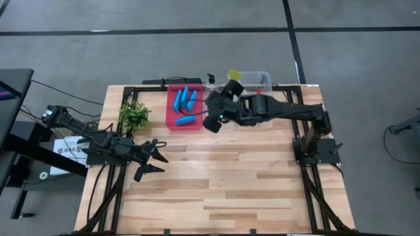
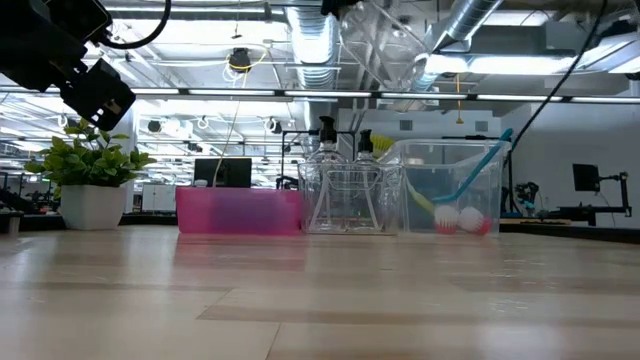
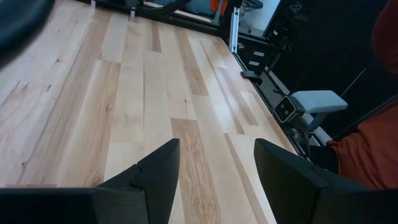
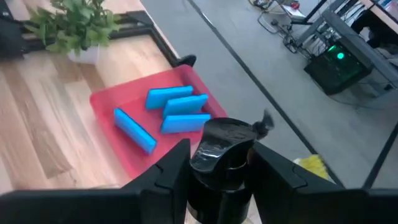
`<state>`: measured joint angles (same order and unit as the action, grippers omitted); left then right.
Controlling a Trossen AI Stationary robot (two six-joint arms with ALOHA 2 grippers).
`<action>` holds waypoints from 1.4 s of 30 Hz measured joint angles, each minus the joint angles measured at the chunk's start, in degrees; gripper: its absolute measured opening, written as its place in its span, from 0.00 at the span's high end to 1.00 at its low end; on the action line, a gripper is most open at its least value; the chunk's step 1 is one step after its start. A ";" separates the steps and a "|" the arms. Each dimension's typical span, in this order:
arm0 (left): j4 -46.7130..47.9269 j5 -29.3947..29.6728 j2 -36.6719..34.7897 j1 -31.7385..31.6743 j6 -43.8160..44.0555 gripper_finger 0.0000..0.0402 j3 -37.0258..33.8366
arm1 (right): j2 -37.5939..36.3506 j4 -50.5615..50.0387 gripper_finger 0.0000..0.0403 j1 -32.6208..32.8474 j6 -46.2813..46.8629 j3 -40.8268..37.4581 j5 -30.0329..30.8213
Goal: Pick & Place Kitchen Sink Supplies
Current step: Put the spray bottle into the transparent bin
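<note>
My right gripper (image 1: pixel 216 110) hovers beside the red tray's right edge and is shut on a small clear bottle with a black pump top (image 4: pixel 221 148). In the low view the bottle's clear body (image 2: pixel 385 45) shows high above the table. Several blue sponges (image 1: pixel 184 103) lie flat in the red tray (image 1: pixel 172 124). Two more pump bottles (image 2: pixel 345 150) stand in a clear bin. Blue and yellow-green brushes (image 2: pixel 462 195) lean in the clear bin next to it. My left gripper (image 1: pixel 156 164) is open, low over the table's left side. My right gripper pinches the bottle between its two fingers (image 4: pixel 168 177) at the black pump top (image 4: pixel 217 168), just under the pump head. The bottle is lifted clear of the table. The clear body is hidden behind the fingers in the right wrist view.
A small green plant in a white pot (image 1: pixel 134 116) stands left of the red tray. The clear bins (image 1: pixel 259 80) sit at the far edge, right of the tray. Bare wood (image 1: pixel 230 183) fills the table's middle and near half.
</note>
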<state>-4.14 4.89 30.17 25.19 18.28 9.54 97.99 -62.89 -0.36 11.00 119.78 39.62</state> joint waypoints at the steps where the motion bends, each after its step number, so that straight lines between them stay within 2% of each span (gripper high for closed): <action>1: -0.02 0.00 0.00 0.02 -0.05 0.48 -0.02 | -1.60 2.09 0.69 0.00 0.30 -3.45 -0.02; 8: -0.36 0.00 0.00 0.00 -0.19 0.48 -0.02 | -20.15 24.83 0.69 -0.05 0.64 -32.37 -1.11; 13: -1.24 0.00 0.00 0.02 -0.38 0.48 -0.02 | -32.90 50.12 0.69 -0.23 -4.03 -52.27 -4.15; 16: -1.55 0.00 -0.01 0.00 -0.44 0.48 -0.02 | -37.18 66.63 0.69 -1.26 -6.98 -62.63 -6.59; 19: -1.95 0.00 -0.01 0.01 -0.44 0.48 -0.02 | -38.00 76.23 0.69 -2.78 -7.96 -69.60 -7.17; 22: -2.00 0.00 0.00 0.01 -0.44 0.48 -0.02 | -36.16 81.67 0.69 -4.01 -8.52 -73.12 -7.60; 29: -2.34 0.01 0.00 0.00 -0.46 0.48 -0.02 | -29.74 91.07 0.69 -5.18 -11.40 -73.35 -8.26; 42: -2.34 0.02 -0.01 0.00 -0.46 0.48 -0.02 | -23.47 94.00 0.69 -8.95 -10.53 -73.37 -8.10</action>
<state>-6.48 4.90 30.17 25.19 17.82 9.52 74.51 31.11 -9.31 0.47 46.41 31.53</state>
